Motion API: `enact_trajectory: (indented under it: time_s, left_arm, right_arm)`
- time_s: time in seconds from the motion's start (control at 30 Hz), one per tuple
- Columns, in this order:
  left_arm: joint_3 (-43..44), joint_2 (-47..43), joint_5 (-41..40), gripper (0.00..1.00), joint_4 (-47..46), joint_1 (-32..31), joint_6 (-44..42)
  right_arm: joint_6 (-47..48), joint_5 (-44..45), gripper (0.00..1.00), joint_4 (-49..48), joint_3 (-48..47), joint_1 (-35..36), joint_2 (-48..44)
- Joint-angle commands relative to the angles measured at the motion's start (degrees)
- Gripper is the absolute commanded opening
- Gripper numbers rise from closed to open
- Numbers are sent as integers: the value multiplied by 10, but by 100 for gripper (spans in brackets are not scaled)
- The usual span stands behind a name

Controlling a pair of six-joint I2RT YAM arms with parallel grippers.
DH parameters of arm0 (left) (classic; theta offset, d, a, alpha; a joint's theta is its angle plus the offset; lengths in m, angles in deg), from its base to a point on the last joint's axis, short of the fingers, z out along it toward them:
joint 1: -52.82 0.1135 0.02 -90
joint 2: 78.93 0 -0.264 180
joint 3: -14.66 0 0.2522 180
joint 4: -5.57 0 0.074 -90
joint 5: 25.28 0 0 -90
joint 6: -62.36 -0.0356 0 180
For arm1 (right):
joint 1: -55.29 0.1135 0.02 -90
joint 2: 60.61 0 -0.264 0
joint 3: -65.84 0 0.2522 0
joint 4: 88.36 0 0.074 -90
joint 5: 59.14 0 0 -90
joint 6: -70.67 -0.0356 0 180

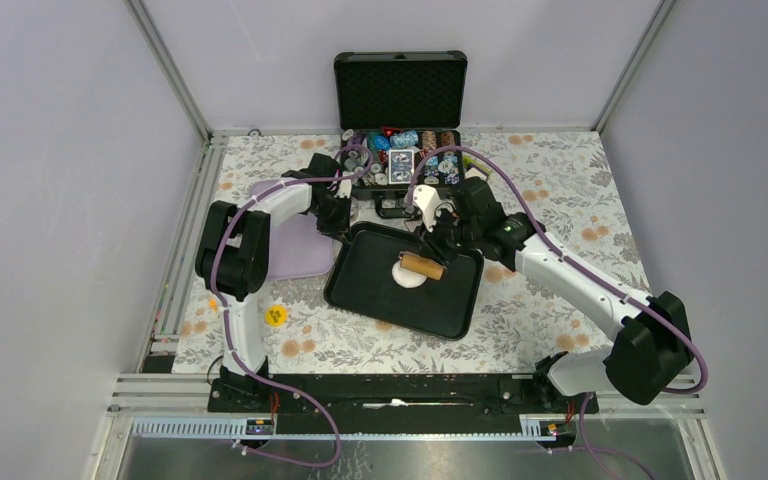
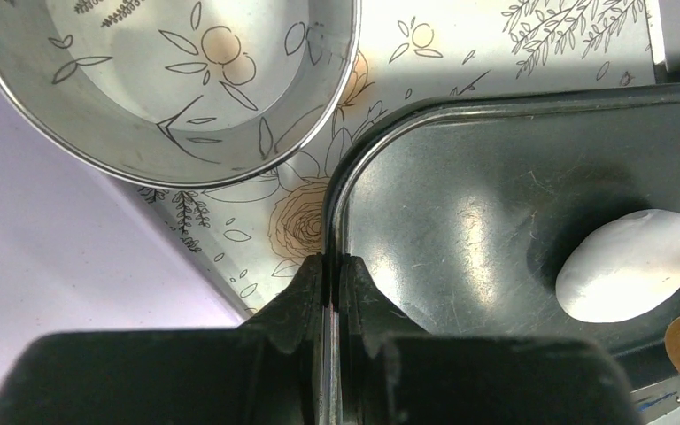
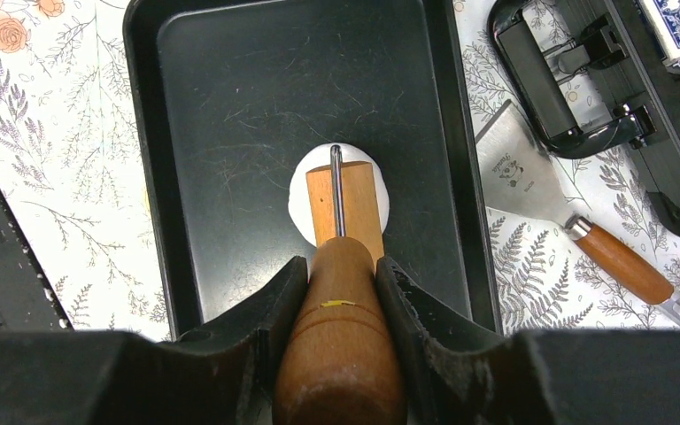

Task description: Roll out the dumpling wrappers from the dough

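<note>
There is one dough, a round white pat. It lies in the middle of one black tray. One wooden roller rests on top of the dough. The right tool is part way open and holds the roller by its handle, one finger on each side. The left tool is closed tight on the tray's rim at the far left corner.

One steel ring stands on the tabletop just past that corner. One purple mat lies left of the tray. One spatula lies by the tray's far edge. One open black case sits at the tabletop's far edge. One small yellow thing lies near the left edge.
</note>
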Motion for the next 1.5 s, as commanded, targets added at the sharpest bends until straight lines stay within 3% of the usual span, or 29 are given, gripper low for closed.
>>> enact_trajectory:
  time_s: [0.0,0.7,1.0,1.47]
  left_arm:
    - [-20,45,-2,0,26,-6,-19]
    - [-54,15,-22,0,-7,-14,-9]
    - [-57,12,-27,0,-10,-16,-10]
    - [-63,6,-32,0,-14,-20,-13]
  right_arm:
    - [13,-23,0,-24,-6,1,-12]
    - [-32,34,0,-65,-2,1,-32]
    - [-87,-2,0,-50,-50,18,22]
    - [-95,36,0,-9,-93,48,95]
